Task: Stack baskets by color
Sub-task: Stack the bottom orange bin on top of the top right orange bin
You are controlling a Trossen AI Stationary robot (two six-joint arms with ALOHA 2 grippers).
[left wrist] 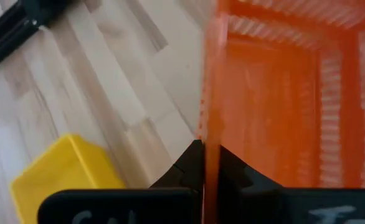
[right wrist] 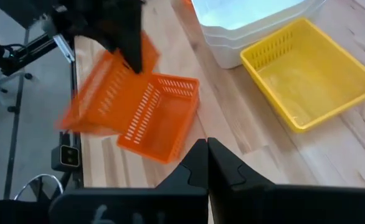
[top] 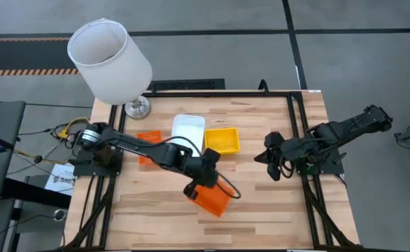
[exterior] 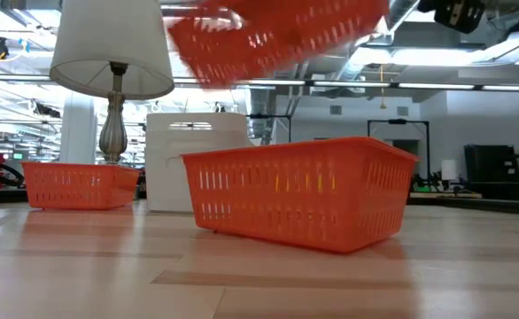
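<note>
My left gripper (top: 199, 180) is shut on an orange basket (right wrist: 101, 93), which hangs blurred and tilted in the air (exterior: 277, 35) just over a second orange basket (right wrist: 161, 118) that rests on its base on the table (exterior: 299, 190). A third orange basket (top: 147, 148) sits partly under the left arm. White baskets (top: 189, 131) stand nested in a stack, with a yellow basket (top: 222, 140) beside them. My right gripper (top: 271, 166) hovers shut and holding nothing at the table's right side (right wrist: 207, 155). My left gripper pinches one side wall of the orange basket at its rim (left wrist: 208, 124), one finger inside the basket and one outside. The fingers slant down from above. The basket is lifted clear of the table and tilted, above the orange basket on the table.
A lamp with a large white shade (top: 110, 59) stands at the table's far left corner. A black frame rail (top: 296, 133) runs along the right side. Bare wood (top: 149, 210) lies along the near edge.
</note>
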